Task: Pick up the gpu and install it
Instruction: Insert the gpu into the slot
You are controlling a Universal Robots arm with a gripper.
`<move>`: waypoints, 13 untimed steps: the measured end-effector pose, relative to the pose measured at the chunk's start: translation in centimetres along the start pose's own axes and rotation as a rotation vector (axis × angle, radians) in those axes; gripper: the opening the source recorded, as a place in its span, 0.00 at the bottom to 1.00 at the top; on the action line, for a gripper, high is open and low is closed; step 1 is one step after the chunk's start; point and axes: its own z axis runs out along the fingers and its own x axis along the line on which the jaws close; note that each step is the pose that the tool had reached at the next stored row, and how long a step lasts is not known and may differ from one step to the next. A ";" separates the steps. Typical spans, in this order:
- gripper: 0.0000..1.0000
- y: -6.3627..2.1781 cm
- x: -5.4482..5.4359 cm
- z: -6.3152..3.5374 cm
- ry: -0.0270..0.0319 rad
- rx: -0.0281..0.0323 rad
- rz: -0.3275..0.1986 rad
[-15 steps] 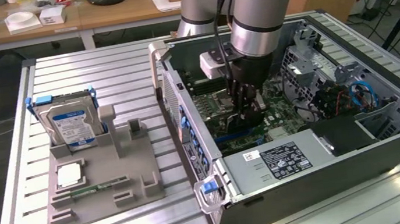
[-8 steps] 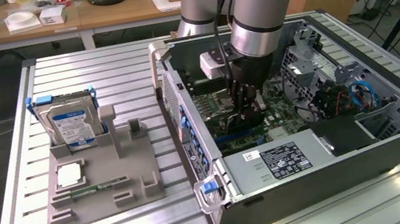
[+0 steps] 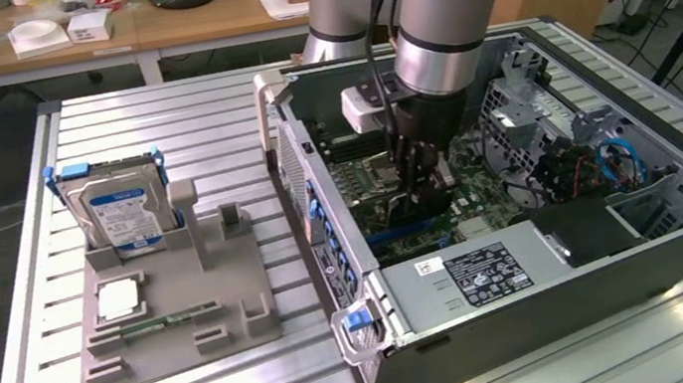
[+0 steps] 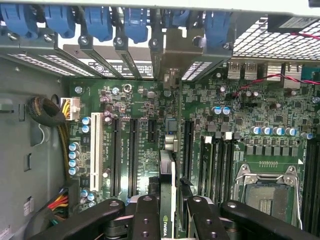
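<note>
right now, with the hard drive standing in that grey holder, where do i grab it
Probably take the hard drive by its upper half, jaws across the two broad flat faces, coming down from above. It stands upright in the grey holder, lower end sunk in the slot, top free.
</note>
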 end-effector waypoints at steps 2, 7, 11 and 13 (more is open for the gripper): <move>0.26 -0.01 0.0 0.00 0.0003 0.0000 0.002; 0.26 -0.01 0.0 0.31 0.0003 0.0001 0.001; 0.26 0.00 0.0 0.33 0.0004 0.0001 0.002; 0.26 0.00 0.0 0.33 0.0003 0.0001 0.002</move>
